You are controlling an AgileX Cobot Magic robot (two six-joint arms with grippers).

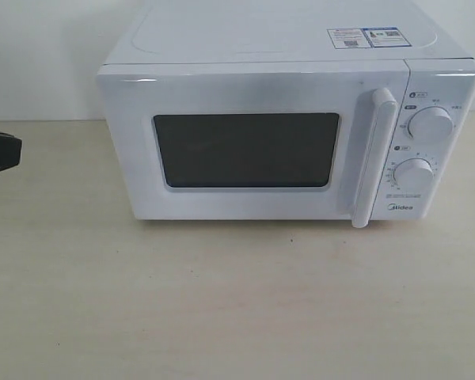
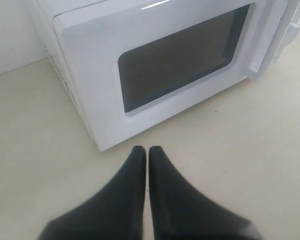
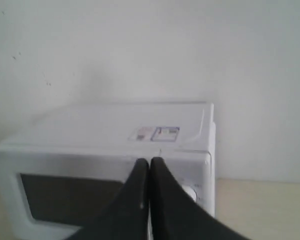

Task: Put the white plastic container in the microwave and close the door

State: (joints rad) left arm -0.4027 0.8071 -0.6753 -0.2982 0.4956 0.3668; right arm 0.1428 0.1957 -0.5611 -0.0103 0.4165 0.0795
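Left claw (image 2: 148, 150), maybe the exterior's dark sliver, shows pinched wrist-side.

At 12 o'clock the microwave (image 1: 285, 119) is sitting across the back of the worktop (image 1: 237, 309), walling off that side. Its door (image 1: 245, 150) is lying shut, blocking the cavity; the handle (image 1: 374, 158) is jutting forward at 3 o'clock. Bare worktop is running from 4 through 6 to 8 o'clock, giving free passage. At 9 o'clock the left gripper (image 1: 16, 153) is hanging, jaws together, well apart from the microwave's flank; an open lane is lying between.
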